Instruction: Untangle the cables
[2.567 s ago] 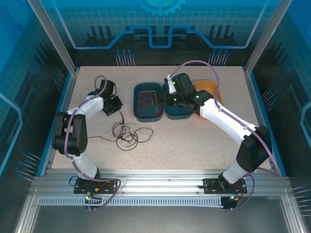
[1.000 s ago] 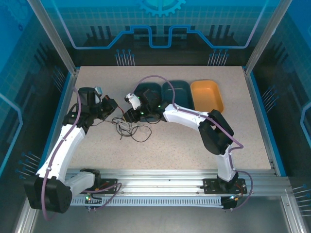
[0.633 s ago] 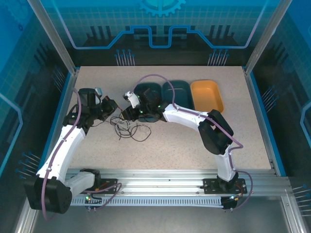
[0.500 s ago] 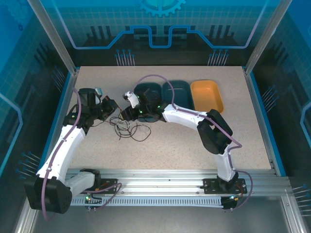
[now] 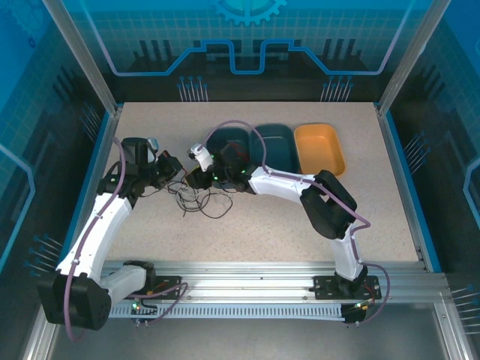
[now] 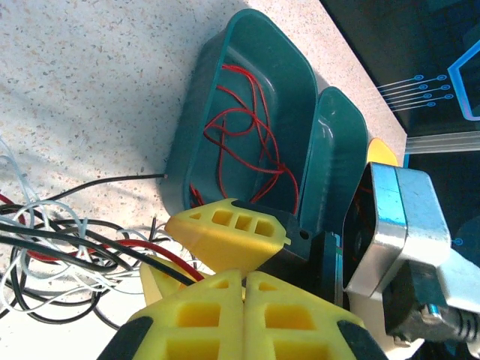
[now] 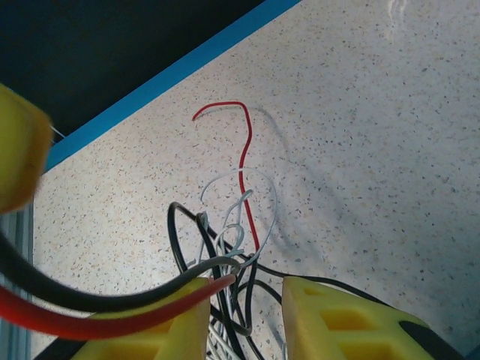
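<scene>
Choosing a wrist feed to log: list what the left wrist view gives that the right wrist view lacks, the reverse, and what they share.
Left wrist: the teal tray with red cables coiled inside, a second teal tray beside it. Right wrist: a loose red cable end curling toward the blue table edge. Both: the black, white and red tangle on the speckled table.

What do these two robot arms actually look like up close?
The left arm and right arm match: smooth white shells on the long links, bulky black joints, and a thick purple hose looping alongside each. The left end effector and right end effector each end in two chunky yellow fingers with square hollows moulded in and black trim towards the base.
</scene>
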